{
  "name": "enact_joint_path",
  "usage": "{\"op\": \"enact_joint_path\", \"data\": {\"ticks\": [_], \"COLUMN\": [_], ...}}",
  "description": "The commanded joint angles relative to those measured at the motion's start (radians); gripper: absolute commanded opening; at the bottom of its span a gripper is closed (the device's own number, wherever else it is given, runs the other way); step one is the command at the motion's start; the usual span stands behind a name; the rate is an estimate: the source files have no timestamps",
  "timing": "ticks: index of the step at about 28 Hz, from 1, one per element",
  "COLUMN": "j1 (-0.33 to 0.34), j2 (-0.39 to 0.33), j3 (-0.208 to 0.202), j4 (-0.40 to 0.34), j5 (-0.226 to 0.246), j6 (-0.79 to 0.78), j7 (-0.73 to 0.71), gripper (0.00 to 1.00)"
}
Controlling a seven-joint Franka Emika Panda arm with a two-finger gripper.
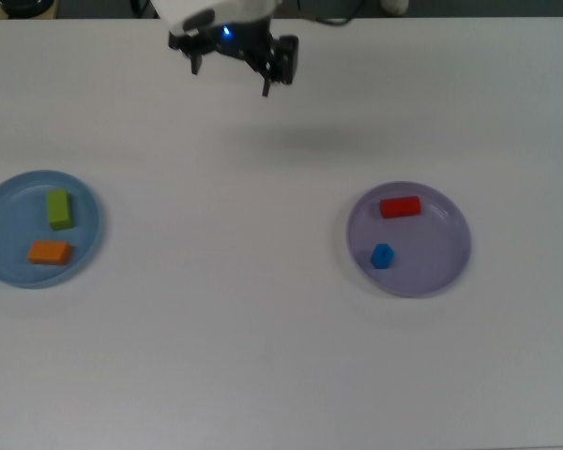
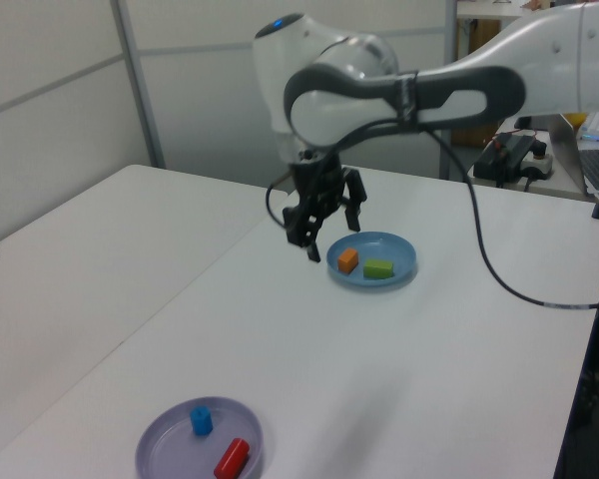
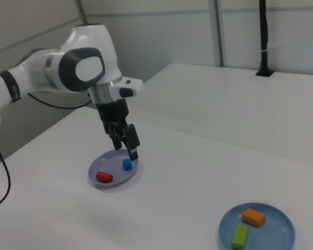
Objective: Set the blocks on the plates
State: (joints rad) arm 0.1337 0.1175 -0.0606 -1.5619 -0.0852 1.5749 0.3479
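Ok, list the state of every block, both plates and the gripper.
Orange block: lying on the light blue plate.
Green oblong block: same plate.
Red cylinder block: lying on the lavender plate.
Blue cube: same plate.
Gripper: open, empty, raised.

One overhead view, two opposing oblique side views

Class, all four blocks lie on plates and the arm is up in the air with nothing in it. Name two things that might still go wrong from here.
1. The red block lies close to the purple plate's rim; being rounded, it might roll off if the table is bumped.
2. The open hand hangs near the blue plate in the left view; a low sweep might knock the orange block or green block.
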Motion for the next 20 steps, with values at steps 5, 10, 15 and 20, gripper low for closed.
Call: {"op": "enact_joint_path", "data": {"ticks": [5, 10, 15, 20], "j1": [-0.126, -0.163, -0.167, -0.167], "j2": [-0.157, -0.168, -0.17, -0.17], "j3": [0.001, 0.01, 0.012, 0.012], "j4": [-0.096, -0.121, -0.121, -0.115], "j5": [0.1, 0.102, 0.102, 0.1], "j6": [0.019, 0.097, 0.102, 0.074], "j7": [-0.265, -0.273, -0.26, -0.26], "gripper": [1.0, 1.0, 1.0, 1.0]}}
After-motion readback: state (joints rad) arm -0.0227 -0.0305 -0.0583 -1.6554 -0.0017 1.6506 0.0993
